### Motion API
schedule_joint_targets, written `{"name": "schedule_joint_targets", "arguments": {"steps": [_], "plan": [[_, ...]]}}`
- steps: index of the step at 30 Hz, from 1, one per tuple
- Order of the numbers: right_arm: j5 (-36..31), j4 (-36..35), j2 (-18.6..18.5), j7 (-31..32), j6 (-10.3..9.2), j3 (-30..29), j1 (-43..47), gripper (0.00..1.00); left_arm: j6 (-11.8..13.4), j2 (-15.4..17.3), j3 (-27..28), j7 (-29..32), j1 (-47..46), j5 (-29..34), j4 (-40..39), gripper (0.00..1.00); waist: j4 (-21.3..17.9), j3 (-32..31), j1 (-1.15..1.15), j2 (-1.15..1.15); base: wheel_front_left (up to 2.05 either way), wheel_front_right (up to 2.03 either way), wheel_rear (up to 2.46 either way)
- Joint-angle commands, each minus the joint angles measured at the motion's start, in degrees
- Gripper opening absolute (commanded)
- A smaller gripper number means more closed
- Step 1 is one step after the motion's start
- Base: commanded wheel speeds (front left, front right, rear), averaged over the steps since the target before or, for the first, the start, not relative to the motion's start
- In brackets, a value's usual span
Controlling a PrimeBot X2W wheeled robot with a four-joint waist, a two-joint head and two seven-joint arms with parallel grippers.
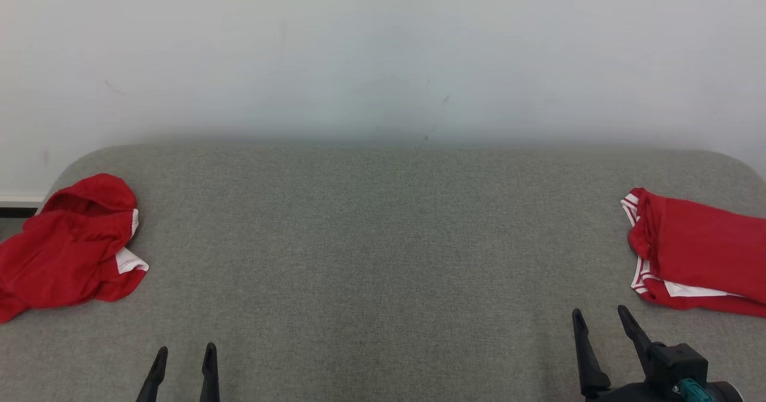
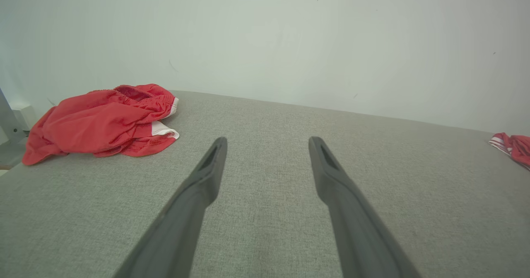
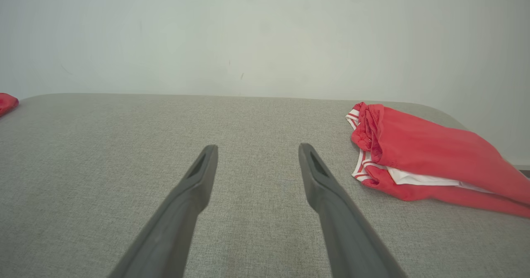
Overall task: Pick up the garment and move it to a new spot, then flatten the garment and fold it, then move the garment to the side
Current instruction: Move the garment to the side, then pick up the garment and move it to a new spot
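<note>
Looking down from the head, you have 2 red garments on the gray counter (image 1: 383,240): a crumpled red garment (image 1: 69,249) at 9 o'clock by the left edge, and a folded red garment (image 1: 700,252) with white trim at 3 o'clock. Your left end effector (image 1: 186,347) sits at 7 o'clock, your right end effector (image 1: 599,310) at 5 o'clock; both spread wide, holding nothing, well clear of either garment.

**Our Two Dark Hands**

Our left hand (image 1: 186,348) and right hand (image 1: 599,310) each carry two long, matte charcoal fingers (image 2: 207,174). These taper to narrow tips, with a slim slot recessed near each end. Behind our right hand sits a boxy black housing (image 1: 681,361) with a small teal fitting (image 1: 688,386).
</note>
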Motion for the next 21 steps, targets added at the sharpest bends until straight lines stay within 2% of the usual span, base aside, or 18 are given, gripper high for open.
{"name": "schedule_joint_targets", "arguments": {"steps": [1,17,21], "plan": [[0.42,-0.13,0.08,-0.25,-0.14,-0.06,0.79,1.0,-0.04,-0.06,0.05,-0.15,0.62,0.63,0.05,1.0,-0.06,0.12,0.0,0.0,0.0,0.0,0.0],[1.65,1.03,0.08,-0.6,-0.14,0.33,-0.16,1.0,-0.35,-0.06,0.69,-0.15,0.34,-0.32,-0.92,1.0,0.45,0.76,0.0,0.0,0.0,0.0,0.0],[2.27,0.97,0.09,-1.52,-0.14,-0.1,0.18,1.0,-0.37,-0.05,0.45,-0.15,-0.01,0.0,-0.99,1.0,2.23,0.82,0.0,0.0,0.0,0.0,0.0]]}}
